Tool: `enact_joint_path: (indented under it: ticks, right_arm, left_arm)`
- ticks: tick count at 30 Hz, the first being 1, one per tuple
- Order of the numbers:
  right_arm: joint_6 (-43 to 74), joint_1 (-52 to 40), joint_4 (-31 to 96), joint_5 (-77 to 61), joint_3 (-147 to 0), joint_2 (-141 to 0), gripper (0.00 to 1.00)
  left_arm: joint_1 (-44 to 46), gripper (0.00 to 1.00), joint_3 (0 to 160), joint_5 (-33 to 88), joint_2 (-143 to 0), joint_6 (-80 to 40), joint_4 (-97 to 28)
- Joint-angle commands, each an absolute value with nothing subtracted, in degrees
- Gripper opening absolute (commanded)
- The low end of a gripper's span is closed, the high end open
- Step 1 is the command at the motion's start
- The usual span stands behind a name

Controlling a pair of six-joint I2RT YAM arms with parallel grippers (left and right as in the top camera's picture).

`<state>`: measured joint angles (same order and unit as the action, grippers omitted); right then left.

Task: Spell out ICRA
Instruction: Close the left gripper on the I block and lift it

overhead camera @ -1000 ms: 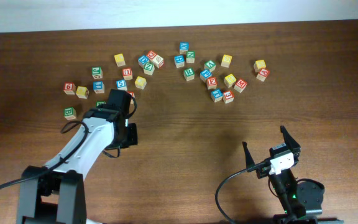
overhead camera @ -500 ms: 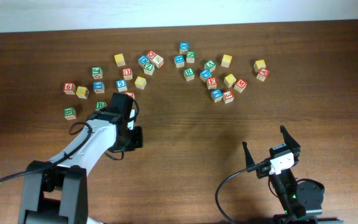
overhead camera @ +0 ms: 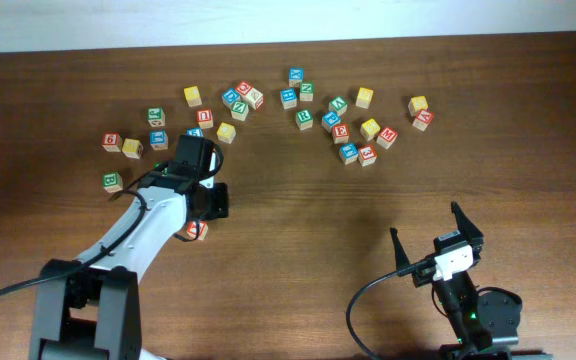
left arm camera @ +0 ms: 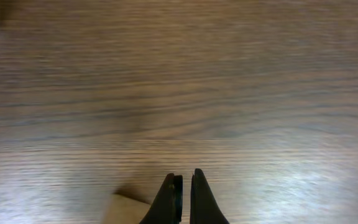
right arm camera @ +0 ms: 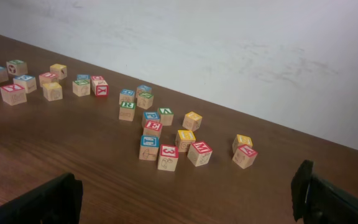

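Small wooden alphabet cubes lie scattered along the far side in a left cluster [overhead camera: 204, 117] and a right cluster [overhead camera: 353, 125]. At this size I cannot tell the I, C, R and A cubes apart from the others. One red-faced cube [overhead camera: 196, 230] lies alone on the bare wood, half under my left arm. My left gripper [overhead camera: 212, 205] is shut with nothing between its fingers [left arm camera: 182, 177]. A pale cube [left arm camera: 126, 210] sits just left of its fingers, touching or almost touching. My right gripper [overhead camera: 424, 220] stands wide open and empty at the near right [right arm camera: 188, 205].
The right wrist view shows the right cluster [right arm camera: 166, 140] ahead of the open fingers, the left cluster [right arm camera: 30, 81] farther off, and a white wall behind. A green-lettered cube [overhead camera: 113, 182] sits alone at the far left. The table's far edge [overhead camera: 288, 42] runs behind the cubes.
My left arm has swung so the wrist sits farther from me, its gripper still shut. The red-faced cube now shows beside the arm where none showed before. The right arm has not moved.
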<state>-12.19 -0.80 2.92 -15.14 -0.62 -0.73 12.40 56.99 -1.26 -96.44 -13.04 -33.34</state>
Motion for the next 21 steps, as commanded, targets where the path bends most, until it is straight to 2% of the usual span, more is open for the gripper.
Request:
enact_joint_path:
  ticks: [1, 8, 21]
  right_arm:
    - [-12.0, -1.1, 3.2, -15.9, -0.3, -0.4, 0.98]
    - [-12.0, -1.1, 3.2, -15.9, -0.3, -0.4, 0.98]
    - [-12.0, -1.1, 3.2, -15.9, -0.3, -0.4, 0.98]
  left_arm:
    - [12.2, 0.00, 57.8, -8.9, -96.9, -12.6, -33.4]
    - [12.2, 0.00, 57.8, -14.8, -96.9, -15.8, -35.9]
    - [12.2, 0.00, 57.8, -12.9, -96.9, -15.8, -42.1]
